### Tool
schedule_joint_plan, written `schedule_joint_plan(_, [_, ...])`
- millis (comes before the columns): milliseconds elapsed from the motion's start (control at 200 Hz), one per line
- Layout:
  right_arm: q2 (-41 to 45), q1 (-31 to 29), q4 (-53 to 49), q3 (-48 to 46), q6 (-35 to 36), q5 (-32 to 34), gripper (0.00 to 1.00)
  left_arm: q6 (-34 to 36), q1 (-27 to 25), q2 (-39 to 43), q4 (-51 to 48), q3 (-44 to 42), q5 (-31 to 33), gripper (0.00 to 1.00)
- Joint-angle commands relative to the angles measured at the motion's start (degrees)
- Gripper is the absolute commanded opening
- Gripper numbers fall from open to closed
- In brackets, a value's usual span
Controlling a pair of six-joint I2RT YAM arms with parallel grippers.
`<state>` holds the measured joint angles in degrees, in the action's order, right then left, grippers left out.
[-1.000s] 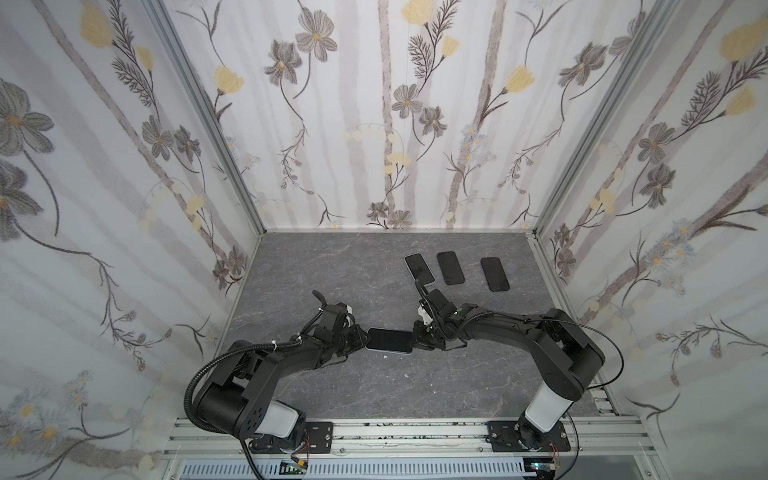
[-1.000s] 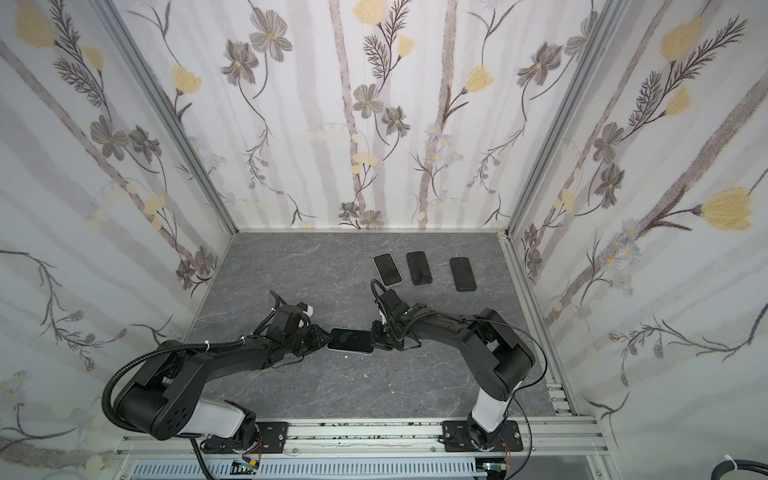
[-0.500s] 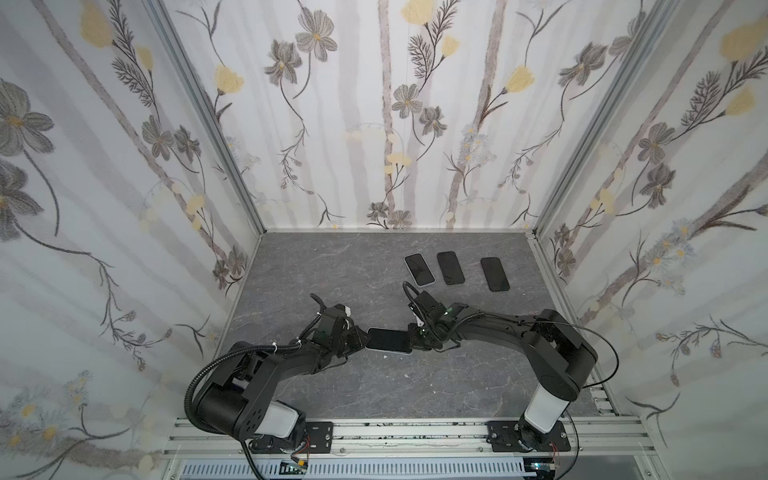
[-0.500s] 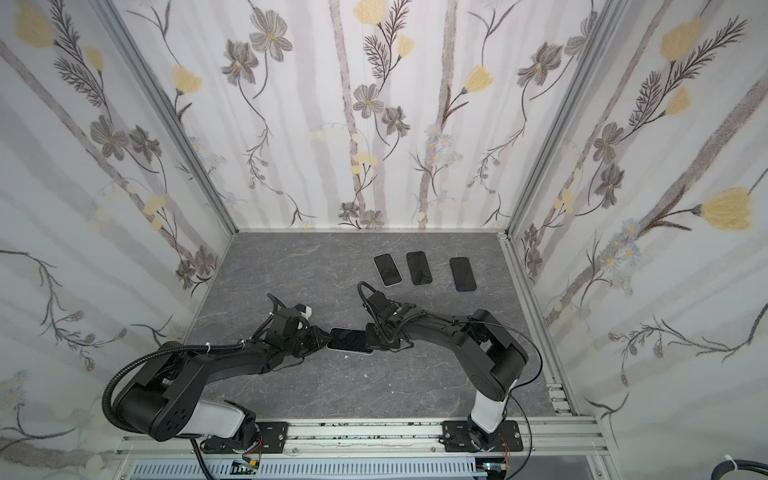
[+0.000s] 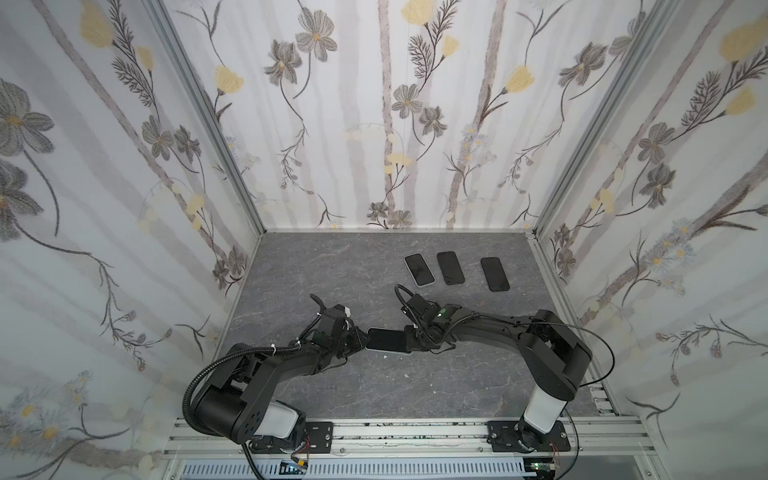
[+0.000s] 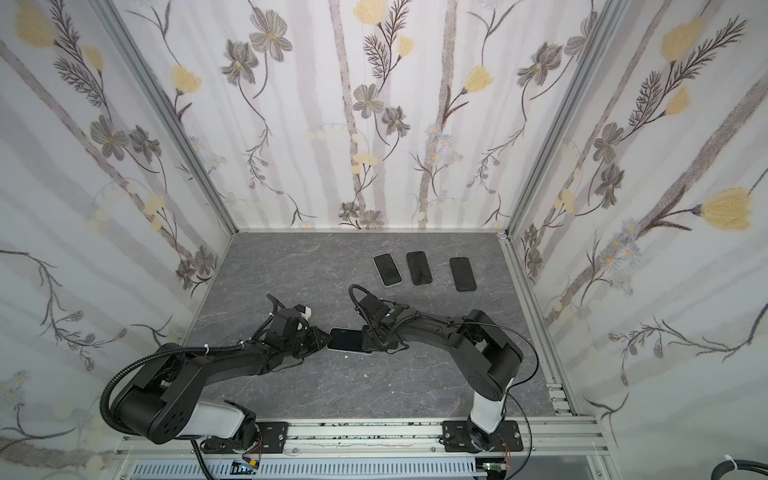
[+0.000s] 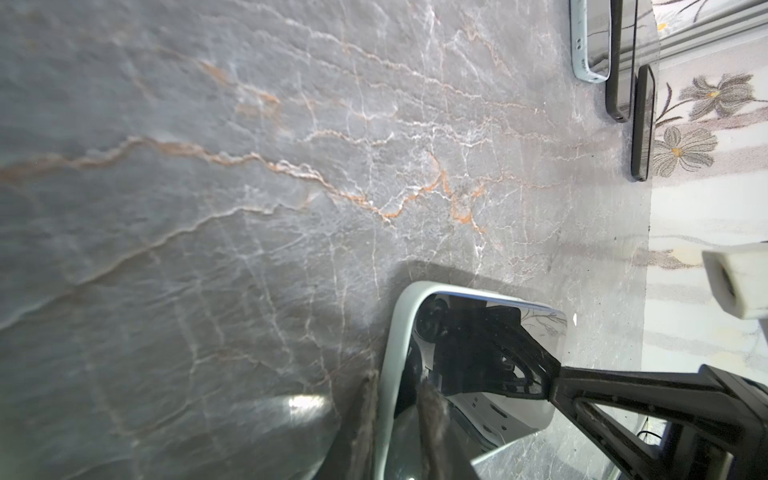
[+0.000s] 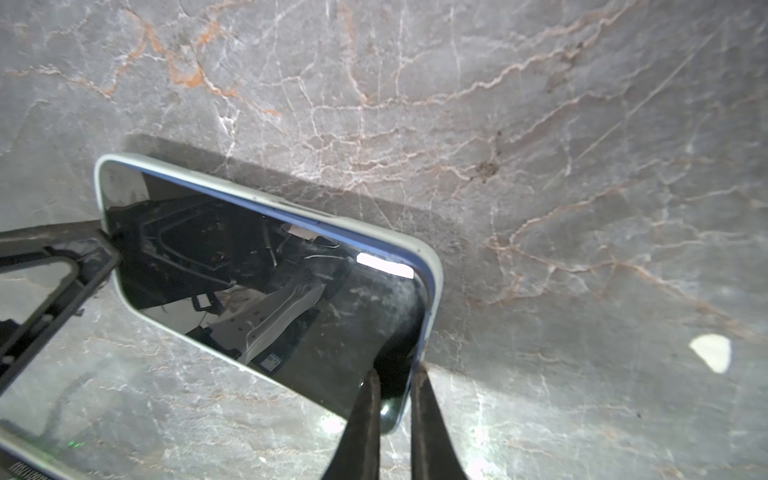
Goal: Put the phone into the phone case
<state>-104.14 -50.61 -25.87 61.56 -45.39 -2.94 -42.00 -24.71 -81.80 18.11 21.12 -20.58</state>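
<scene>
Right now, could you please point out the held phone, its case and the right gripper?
phone (image 8: 266,270): right wrist view, on its dark screen.
phone case (image 8: 436,291): right wrist view, on its pale rim.
right gripper (image 8: 392,374): right wrist view, midway between fingertips.

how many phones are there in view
4. Three lie in a row at the back right: left phone, middle phone, right phone. The front phone lies nearer, in the middle, its ends partly covered. None seems hidden.
</scene>
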Motion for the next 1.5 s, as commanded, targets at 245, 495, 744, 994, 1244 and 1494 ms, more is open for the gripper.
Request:
schedule_joint_plan(245, [-10.2,-1.9,-12.3,-0.8,2.5,6.4,0.16,0.2,-0.2,-0.6,-9.9,-0.5,1.4,0.23])
schedule_joint_plan(495, [-12.3,-3.0,-15.2,-0.8,2.6,11.0,0.18,0.2,-0.2,-0.9,-9.7,-0.5,1.2,0.23])
schedule_joint_plan(744, [-13.3,-3.6,-15.7,-0.6,2.8,11.2,0.20,0.2,-0.2,-0.9,-9.8,-0.5,1.2,0.22])
schedule_joint_plan(994, [-5.8,-2.7,-9.8,0.9,0.6,4.0,0.21,-1.1,-0.2,2.2,-11.0,-0.3,3.0,0.22])
schedule_joint_plan(1244, [-2.3,-1.3,-7.6,0.7,-0.9,0.4,0.25,-1.3,-0.2,2.9,-10.8,-0.7,1.8,0.21])
schedule_joint_plan(1494, [-3.1,-1.6,-11.4,1.2,-0.1,3.2,0.22,-0.8,-0.2,2.0,-10.5,-0.8,1.7,0.21])
